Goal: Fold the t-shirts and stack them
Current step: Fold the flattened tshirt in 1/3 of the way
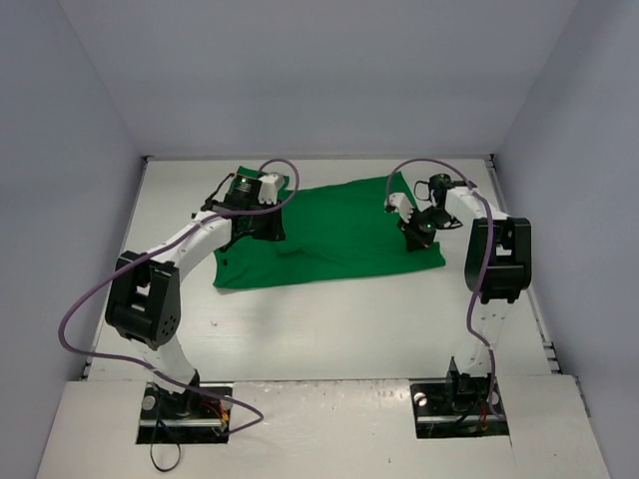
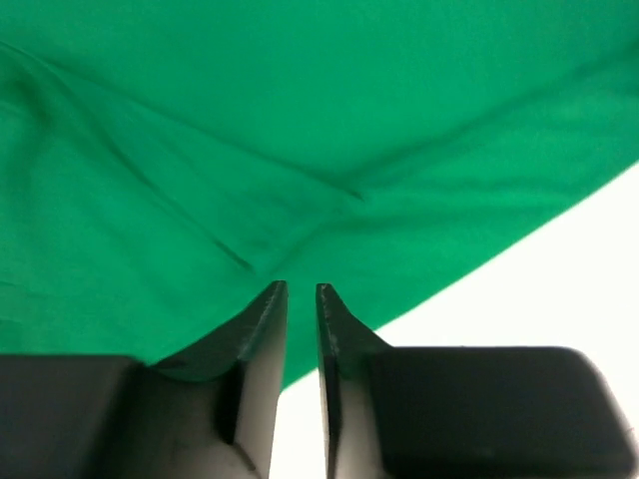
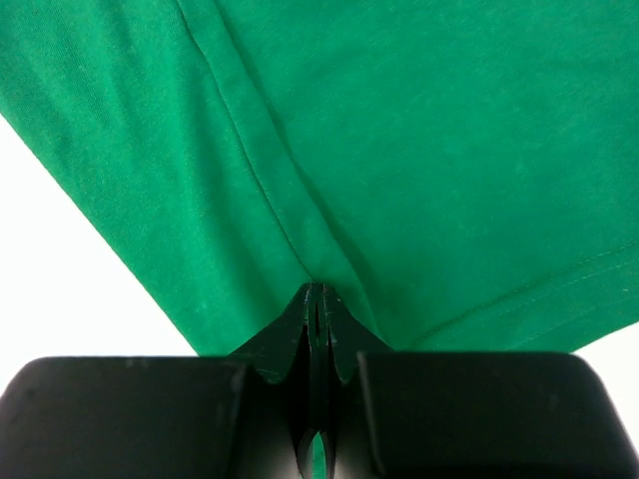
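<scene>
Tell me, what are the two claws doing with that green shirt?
Right gripper shut on t-shirt edge. Left gripper narrowly open at its other side. It lies spread flat. Nothing blocking.

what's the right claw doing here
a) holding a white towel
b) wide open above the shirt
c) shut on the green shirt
c: in the right wrist view the right claw is closed, with a fold of the green shirt pinched between its fingers.
</scene>
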{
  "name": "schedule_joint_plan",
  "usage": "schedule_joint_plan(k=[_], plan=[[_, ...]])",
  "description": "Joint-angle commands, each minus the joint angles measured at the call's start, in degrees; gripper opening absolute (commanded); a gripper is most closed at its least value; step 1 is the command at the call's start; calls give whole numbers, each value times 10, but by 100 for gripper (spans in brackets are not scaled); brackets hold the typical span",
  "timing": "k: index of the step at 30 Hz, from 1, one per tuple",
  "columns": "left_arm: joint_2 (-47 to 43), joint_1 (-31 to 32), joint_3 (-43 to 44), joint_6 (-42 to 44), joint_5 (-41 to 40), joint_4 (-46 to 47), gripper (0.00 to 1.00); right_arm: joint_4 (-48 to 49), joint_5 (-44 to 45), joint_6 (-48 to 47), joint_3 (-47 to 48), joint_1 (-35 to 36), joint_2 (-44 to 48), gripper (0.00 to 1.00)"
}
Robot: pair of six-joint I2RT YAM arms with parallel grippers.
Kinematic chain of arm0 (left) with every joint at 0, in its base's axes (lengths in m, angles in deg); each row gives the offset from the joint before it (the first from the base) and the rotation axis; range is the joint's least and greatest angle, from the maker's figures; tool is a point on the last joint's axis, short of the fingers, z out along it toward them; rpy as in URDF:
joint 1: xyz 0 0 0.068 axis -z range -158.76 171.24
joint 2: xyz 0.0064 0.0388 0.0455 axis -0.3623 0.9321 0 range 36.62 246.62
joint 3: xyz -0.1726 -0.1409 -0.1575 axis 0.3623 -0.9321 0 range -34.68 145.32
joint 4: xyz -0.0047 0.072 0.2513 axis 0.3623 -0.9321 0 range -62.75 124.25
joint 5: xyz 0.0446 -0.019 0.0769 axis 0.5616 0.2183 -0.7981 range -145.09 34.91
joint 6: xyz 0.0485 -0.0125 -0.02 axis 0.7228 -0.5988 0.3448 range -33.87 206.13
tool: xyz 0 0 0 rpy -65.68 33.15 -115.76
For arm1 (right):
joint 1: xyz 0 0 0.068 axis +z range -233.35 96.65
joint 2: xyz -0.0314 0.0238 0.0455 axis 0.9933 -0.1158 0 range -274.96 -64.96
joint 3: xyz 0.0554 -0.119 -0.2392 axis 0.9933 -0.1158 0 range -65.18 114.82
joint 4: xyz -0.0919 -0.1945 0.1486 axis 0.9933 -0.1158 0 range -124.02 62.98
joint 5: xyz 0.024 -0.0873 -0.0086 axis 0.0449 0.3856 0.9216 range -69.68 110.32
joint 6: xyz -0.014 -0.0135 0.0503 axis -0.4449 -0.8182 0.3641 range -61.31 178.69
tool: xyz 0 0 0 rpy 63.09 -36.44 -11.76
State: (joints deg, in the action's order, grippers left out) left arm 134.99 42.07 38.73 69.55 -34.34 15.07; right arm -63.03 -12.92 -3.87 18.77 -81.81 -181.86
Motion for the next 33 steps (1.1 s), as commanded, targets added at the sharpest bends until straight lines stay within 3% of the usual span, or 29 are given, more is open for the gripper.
schedule_joint_plan(k=[1,8,23,28,33], plan=[[-49,42,-20,-19,-7,-9,9,-9,5,10,-5,0,9,0],[-18,48,-40,-42,-31,-18,7,-10,0,14,-5,2,11,0],[139,49,94,-13,-122,-54,4,-12,-3,-7,-57,39,60,0],[161,48,145,14,-137,-30,4,-12,5,-10,-70,45,65,0],[168,51,187,95,-218,14,4,-12,7,-9,-73,47,68,0]])
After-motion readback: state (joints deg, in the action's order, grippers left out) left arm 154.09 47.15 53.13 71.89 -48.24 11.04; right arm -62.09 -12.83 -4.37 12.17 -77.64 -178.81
